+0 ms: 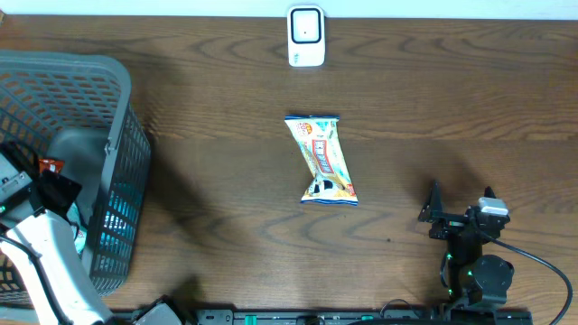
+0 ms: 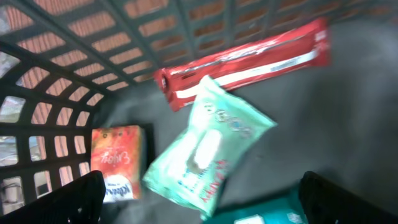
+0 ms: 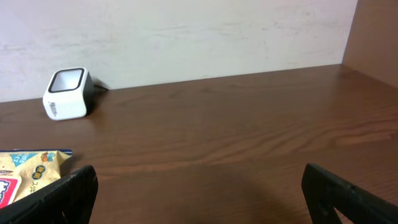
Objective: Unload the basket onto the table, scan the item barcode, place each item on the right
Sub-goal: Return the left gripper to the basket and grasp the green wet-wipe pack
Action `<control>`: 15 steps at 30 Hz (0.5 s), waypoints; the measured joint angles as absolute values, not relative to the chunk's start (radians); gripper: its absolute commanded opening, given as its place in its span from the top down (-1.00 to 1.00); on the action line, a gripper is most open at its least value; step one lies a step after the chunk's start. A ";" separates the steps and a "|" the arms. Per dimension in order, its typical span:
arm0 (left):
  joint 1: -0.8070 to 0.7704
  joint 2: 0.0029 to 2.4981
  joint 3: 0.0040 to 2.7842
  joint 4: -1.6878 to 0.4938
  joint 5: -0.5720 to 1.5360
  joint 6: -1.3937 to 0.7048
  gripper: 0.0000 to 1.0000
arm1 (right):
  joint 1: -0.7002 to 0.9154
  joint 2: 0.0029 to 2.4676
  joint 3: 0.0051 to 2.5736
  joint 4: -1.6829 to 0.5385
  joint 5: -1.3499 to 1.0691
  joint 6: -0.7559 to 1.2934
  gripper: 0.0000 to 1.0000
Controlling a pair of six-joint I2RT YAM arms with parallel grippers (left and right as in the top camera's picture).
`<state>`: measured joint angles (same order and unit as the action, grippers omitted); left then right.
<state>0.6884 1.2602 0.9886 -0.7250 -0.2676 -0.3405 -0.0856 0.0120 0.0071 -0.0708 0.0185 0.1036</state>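
Observation:
A yellow and blue snack packet (image 1: 325,161) lies flat mid-table; its corner shows at the left edge of the right wrist view (image 3: 25,177). The white barcode scanner (image 1: 306,36) stands at the far edge, also visible from the right wrist (image 3: 67,93). My right gripper (image 1: 461,200) rests open near the front right, nothing between its fingers (image 3: 68,193). My left gripper (image 2: 202,186) hangs open inside the grey basket (image 1: 117,117), over a mint-green wipes pack (image 2: 205,143). A long red packet (image 2: 249,59) and a small orange box (image 2: 115,162) lie beside it.
The basket fills the table's left end, and the left arm (image 1: 45,244) reaches in over its near side. A teal item (image 2: 267,214) lies at the basket's bottom under the green pack. A pale wall (image 3: 186,31) rises behind the scanner.

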 measured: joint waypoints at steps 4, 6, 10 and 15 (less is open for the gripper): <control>0.736 1.298 0.932 -0.668 -0.268 -0.309 -0.99 | -0.086 0.012 0.007 -0.071 0.019 0.104 -0.98; 0.753 1.324 0.913 -0.646 -0.268 -0.302 -0.99 | -0.086 0.012 0.007 -0.071 0.019 0.104 -0.98; 0.764 1.394 0.907 -0.610 -0.267 -0.289 -0.99 | -0.086 0.012 0.007 -0.071 0.019 0.104 -0.99; 0.764 1.507 0.907 -0.582 -0.236 -0.279 -0.99 | -0.086 0.012 0.007 -0.070 0.019 0.104 -0.99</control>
